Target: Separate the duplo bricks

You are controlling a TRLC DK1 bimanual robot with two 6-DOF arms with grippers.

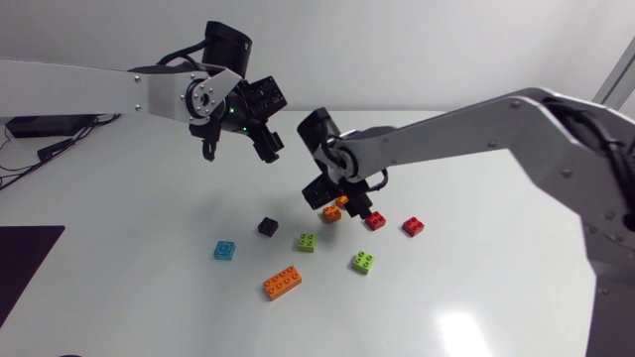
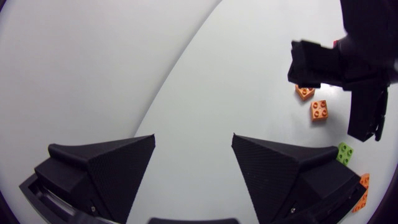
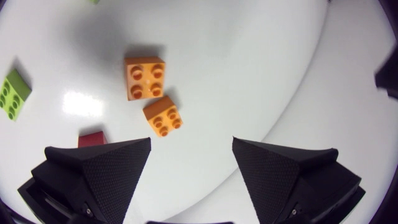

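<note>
Closest to the lens was the right hand (image 3: 191, 142): matte black wedge fingers spread wide, nothing between them, hovering low over the glossy white bench (image 3: 236, 43). Just ahead of it lay the nearer orange four-stud plastic brick (image 3: 162, 116) and the farther orange four-stud brick (image 3: 145, 78). Their corners almost touched, and both were flat on the bench, not stacked as far as I could tell. Beside one finger sat a dark red brick (image 3: 92, 137), half hidden, with a lime green brick (image 3: 13, 93) further out. Across from it the left hand (image 2: 193, 137) was open and empty too, held up off the bench, well apart from every brick. Head view showed others scattered singly: blue brick (image 1: 225, 250), black brick (image 1: 267, 226), long orange brick (image 1: 283, 284), second red brick (image 1: 413, 226).

Handling guess: light, rigid hard plastic, not fragile, but the smooth walls were likely slippery. Best hold looked to be square across two opposite flat side walls, low on the body, not on studs or corners. Wedge tips could skate a loose brick sideways on that slick bench.
</note>
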